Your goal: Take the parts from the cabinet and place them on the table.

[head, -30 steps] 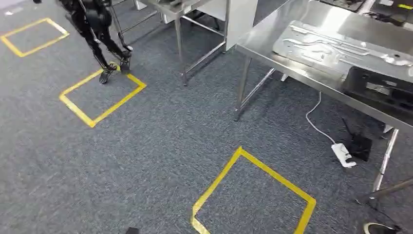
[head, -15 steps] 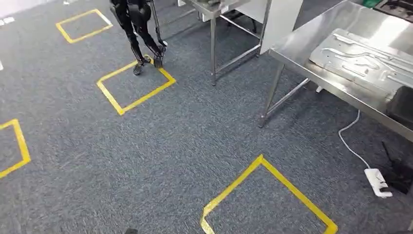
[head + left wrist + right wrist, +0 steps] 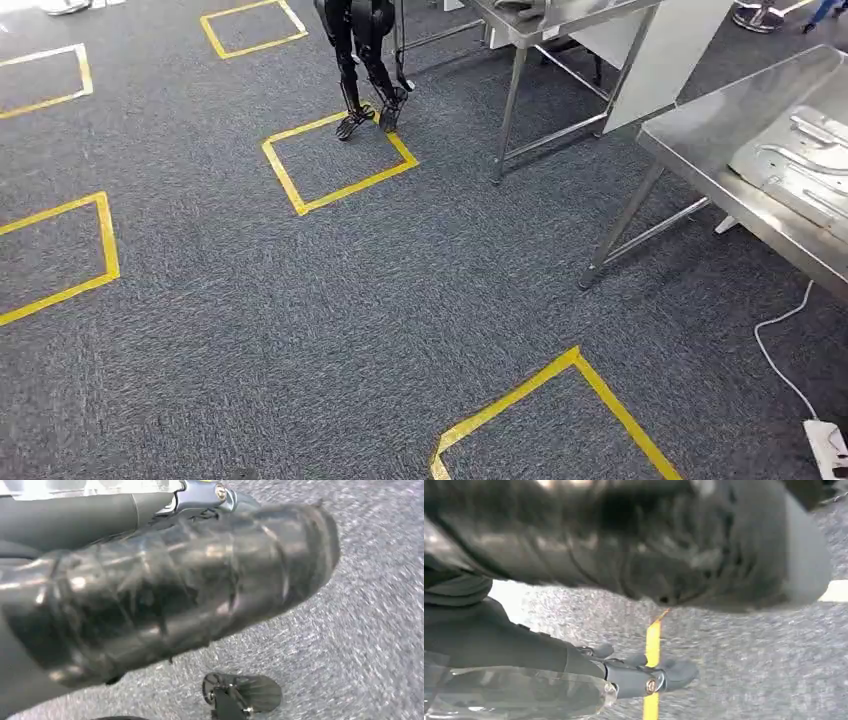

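— Largest item?
— Steel table, 3 o'clock. It holds one pressed metal panel, lying flat, likely a part already delivered.
— Hands?
— Right hand hangs beside the leg, fingers loosely apart and empty, probably for walking. Left hand: finger spread cannot be told.

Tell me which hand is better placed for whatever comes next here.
Right, but only marginally. The left hand and right hand both hang over the carpet. The right hand looks empty, and the steel table lies on the robot's right side.
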